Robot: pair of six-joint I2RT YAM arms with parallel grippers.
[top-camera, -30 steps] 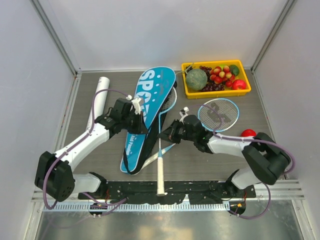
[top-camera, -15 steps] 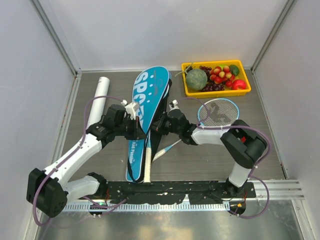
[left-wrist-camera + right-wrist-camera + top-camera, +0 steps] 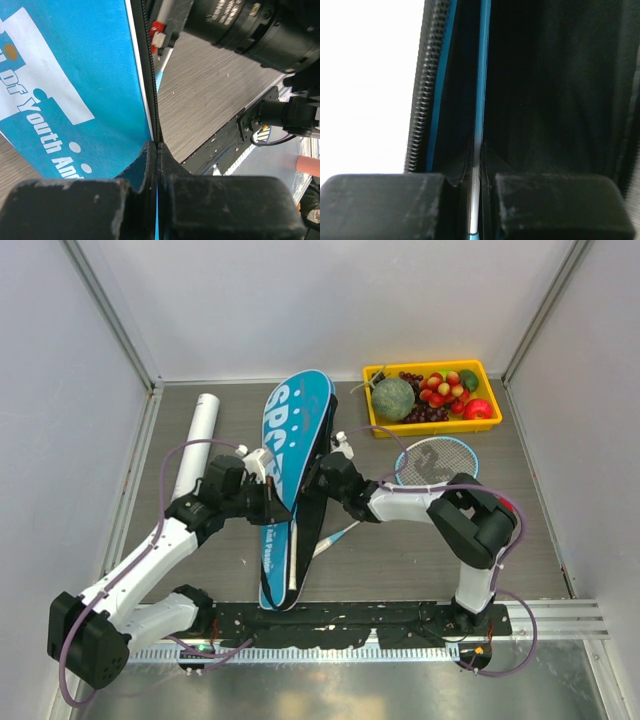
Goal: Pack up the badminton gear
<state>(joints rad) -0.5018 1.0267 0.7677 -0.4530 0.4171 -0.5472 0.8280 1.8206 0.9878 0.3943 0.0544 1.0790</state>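
The blue SPORT bag (image 3: 292,430) lies lengthwise in the middle of the table, open along its right side. My left gripper (image 3: 272,502) is shut on the bag's zipper edge (image 3: 150,75), with blue fabric pinched between its fingers (image 3: 156,150). My right gripper (image 3: 318,478) reaches into the opening and is shut on a racket's thin shaft (image 3: 481,90), with black lining and zipper teeth (image 3: 420,100) around it. That racket's white handle (image 3: 294,575) shows inside the bag's lower end. A second racket's head (image 3: 437,462) lies to the right; its shaft (image 3: 338,536) runs under the bag. The white tube (image 3: 196,435) lies at the left.
A yellow tray (image 3: 430,424) of fruit stands at the back right. A red fruit (image 3: 503,504) is mostly hidden behind my right arm. Grey walls close in the left, right and back. The black mounting rail (image 3: 350,620) runs along the near edge.
The bag has swung straighter in my left gripper. My right gripper has moved left with the racket, whose handle now lies within the bag's outline.
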